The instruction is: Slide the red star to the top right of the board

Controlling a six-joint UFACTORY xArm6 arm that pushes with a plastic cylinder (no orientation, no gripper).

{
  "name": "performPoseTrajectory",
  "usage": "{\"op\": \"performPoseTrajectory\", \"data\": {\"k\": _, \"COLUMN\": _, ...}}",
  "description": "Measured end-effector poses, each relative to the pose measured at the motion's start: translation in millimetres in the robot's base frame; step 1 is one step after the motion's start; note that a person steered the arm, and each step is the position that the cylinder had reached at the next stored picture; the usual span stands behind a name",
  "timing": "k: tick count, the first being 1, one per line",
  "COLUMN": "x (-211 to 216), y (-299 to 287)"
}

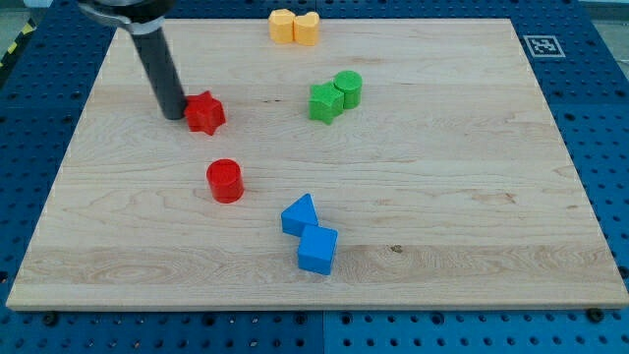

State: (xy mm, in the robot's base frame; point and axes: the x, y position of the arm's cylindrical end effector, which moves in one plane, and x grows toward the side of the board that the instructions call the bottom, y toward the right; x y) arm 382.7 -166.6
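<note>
The red star point(205, 113) lies on the wooden board point(442, 197) in its upper left part. My tip point(174, 114) stands right against the star's left side, touching or nearly touching it. The dark rod rises from there toward the view's top left. The board's top right corner is far to the right of the star.
A red cylinder point(225, 181) lies below the star. A green star point(324, 101) and a green cylinder point(348, 88) sit together right of it. Two yellow blocks point(294, 27) lie at the top edge. A blue triangle point(300, 215) and a blue cube point(317, 249) lie lower centre.
</note>
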Motion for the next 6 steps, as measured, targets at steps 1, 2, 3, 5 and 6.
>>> {"op": "performPoseTrajectory", "data": {"k": 1, "x": 11, "y": 37}}
{"op": "performPoseTrajectory", "data": {"k": 2, "x": 26, "y": 82}}
{"op": "performPoseTrajectory", "data": {"k": 3, "x": 44, "y": 138}}
{"op": "performPoseTrajectory", "data": {"k": 5, "x": 58, "y": 244}}
{"op": "performPoseTrajectory", "data": {"k": 6, "x": 58, "y": 296}}
